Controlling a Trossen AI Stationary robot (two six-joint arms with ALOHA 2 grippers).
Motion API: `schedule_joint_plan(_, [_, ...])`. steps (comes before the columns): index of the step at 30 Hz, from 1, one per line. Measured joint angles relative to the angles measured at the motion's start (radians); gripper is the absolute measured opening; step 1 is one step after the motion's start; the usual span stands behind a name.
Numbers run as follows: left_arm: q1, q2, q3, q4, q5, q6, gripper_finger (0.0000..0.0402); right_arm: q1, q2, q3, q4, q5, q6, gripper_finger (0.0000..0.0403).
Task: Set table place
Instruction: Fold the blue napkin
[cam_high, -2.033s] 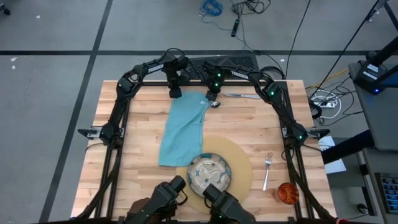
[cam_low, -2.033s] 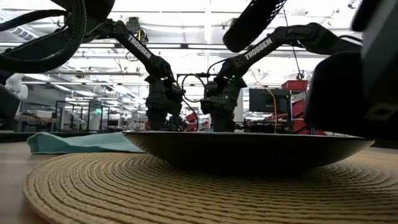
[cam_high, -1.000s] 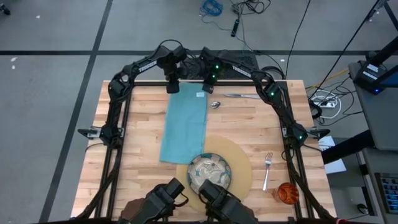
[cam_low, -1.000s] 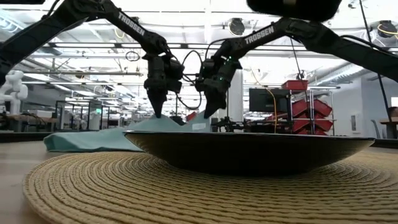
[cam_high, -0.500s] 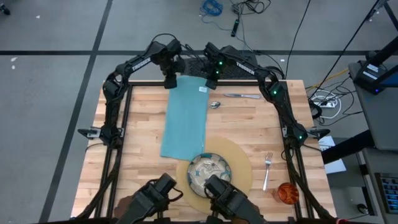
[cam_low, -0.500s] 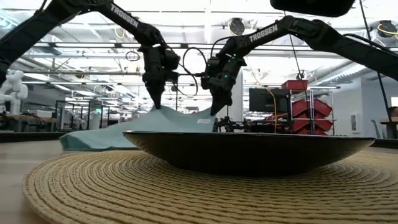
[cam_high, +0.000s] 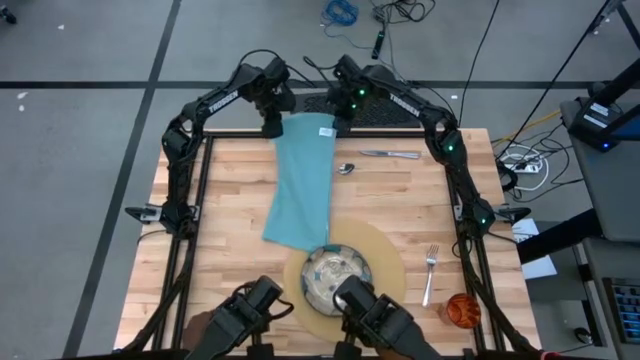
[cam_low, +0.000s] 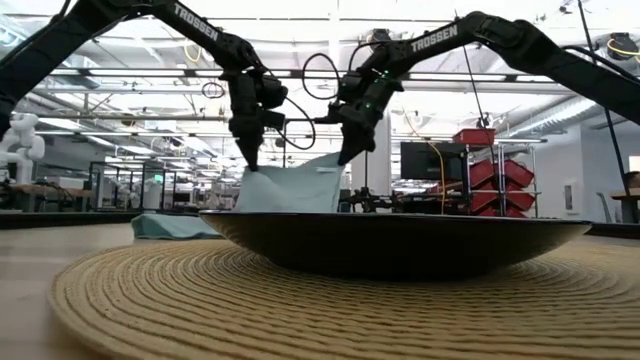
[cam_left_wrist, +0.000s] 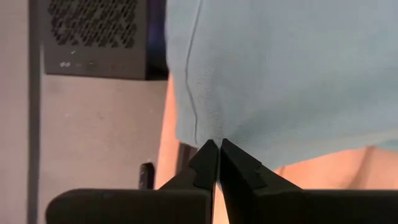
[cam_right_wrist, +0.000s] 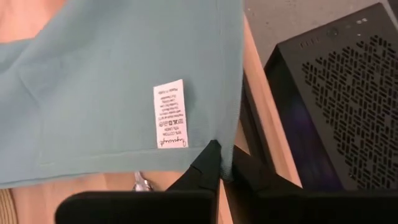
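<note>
Above far table edge: left hand (cam_high: 272, 128), right hand (cam_high: 337, 126) pinch napkin (cam_high: 303, 185) corners; lower end behind plate (cam_low: 400, 238).

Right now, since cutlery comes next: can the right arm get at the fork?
Probably not yet. The right gripper is shut on the napkin at the table's far edge; the fork lies unobstructed near the plate.
</note>
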Motion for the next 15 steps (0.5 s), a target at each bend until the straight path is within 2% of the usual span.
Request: schedule_joint_plan(15, [-0.029,0.000,0.002,0.077,-0.040,0.054,0.0000,-0.007,-0.015,0.008,0.030,0.038,-0.006,0.0000])
